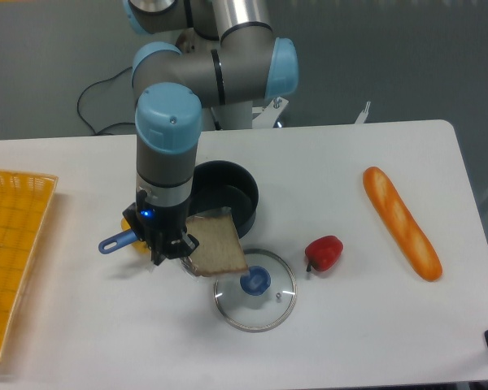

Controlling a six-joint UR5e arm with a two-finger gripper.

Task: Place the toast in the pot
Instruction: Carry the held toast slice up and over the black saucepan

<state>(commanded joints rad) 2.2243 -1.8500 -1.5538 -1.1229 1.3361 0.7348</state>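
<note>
Nearest the camera: 1 round glass lid (254, 291) with blue knob, flat on the white table (366, 341), its upper-left rim passing under the corner of the toast.

Far left: 1 orange mesh tray (8, 244), cut by the frame edge, a small reddish item just showing at its lower left.

Right of the lid, apart from it: 1 red pepper (324, 253), lying on the table.

Further right, well apart: 1 long orange baguette (401, 222), lying diagonally, upper end toward the pot side, lower end toward the right edge.

Centre left: 1 gripper (172, 247), black, pointing down, blue light lit on its body. Closed onto the left edge of the toast; fingertips largely hidden by the gripper body and the slice, so width of opening not readable beyond the thickness of the bread.

Held item: 1 toast (218, 242), square, speckled brown face with darker crust, tilted, its upper edge against or over the near rim of the pot, its lower corner over the lid. Not inside the pot.

Behind the toast: 1 pot (232, 193), round, black, interior visible; blue handle end (112, 242) projecting to the left past the gripper.

Farthest: grey and blue arm (203, 73), rising behind the pot to the top of the frame.
</note>
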